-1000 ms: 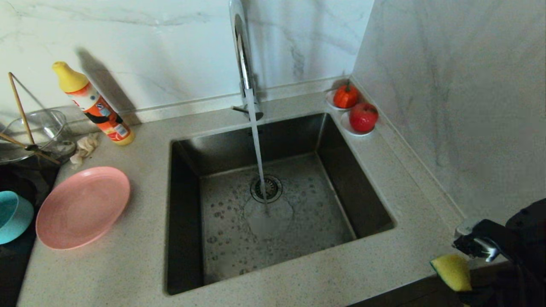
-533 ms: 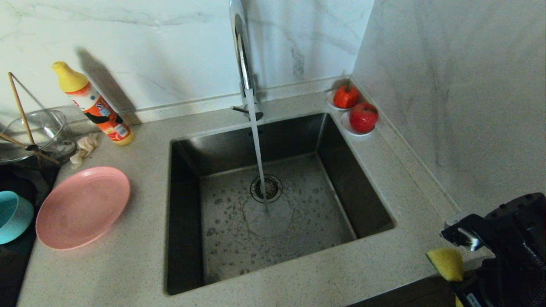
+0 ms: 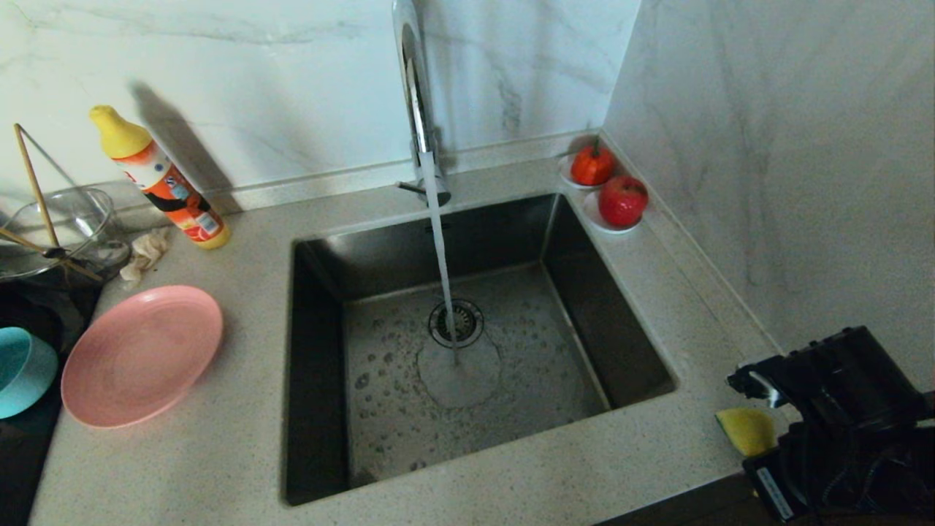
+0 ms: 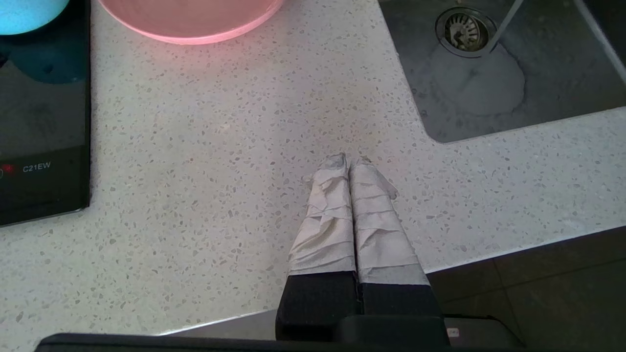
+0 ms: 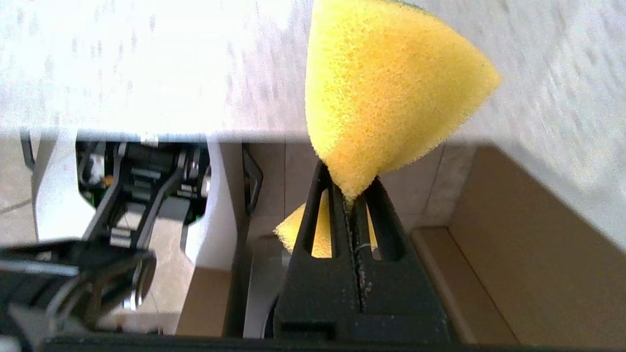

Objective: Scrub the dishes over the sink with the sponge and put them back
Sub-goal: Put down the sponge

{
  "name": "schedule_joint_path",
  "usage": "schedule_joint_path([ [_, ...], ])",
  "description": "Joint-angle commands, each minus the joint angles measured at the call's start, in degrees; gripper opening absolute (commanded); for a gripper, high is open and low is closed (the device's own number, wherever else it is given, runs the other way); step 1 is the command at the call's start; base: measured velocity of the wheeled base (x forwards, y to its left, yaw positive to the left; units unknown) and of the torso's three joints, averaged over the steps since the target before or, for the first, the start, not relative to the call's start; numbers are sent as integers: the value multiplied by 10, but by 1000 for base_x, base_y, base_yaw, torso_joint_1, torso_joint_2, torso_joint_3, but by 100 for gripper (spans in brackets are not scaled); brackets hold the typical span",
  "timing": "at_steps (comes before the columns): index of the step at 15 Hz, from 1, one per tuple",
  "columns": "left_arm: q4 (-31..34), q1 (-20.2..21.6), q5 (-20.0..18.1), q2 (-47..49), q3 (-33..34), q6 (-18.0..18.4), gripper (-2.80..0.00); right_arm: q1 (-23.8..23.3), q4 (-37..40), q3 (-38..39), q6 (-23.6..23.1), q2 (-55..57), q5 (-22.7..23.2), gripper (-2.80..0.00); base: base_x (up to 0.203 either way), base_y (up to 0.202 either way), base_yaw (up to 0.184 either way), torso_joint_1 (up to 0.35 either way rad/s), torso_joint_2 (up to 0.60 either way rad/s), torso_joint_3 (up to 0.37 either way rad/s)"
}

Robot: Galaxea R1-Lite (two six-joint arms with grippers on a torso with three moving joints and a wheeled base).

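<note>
Yellow sponge pinched in right gripper at counter's near-right corner; pink plate far across sink, nearer the idle left gripper, fingers together, empty.

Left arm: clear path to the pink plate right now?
Probably yes. The left tool, shut and empty, hangs over bare speckled countertop, with nothing lying between it and the wide shallow matte pink plate. The round teal bowl sits beside the plate, not in the way.
</note>
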Motion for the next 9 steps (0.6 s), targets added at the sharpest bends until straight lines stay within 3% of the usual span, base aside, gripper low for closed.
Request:
schedule_joint_path([
  [1, 1, 0, 0, 0, 0, 1, -280, -10, -27, 1, -1, 47, -1, -280, 0, 0, 0, 0, 0, 0],
  [9, 1, 0, 0, 0, 0, 0, -280, -46, -65, -39, -26, 57, 1, -280, 0, 0, 0, 0, 0, 0],
])
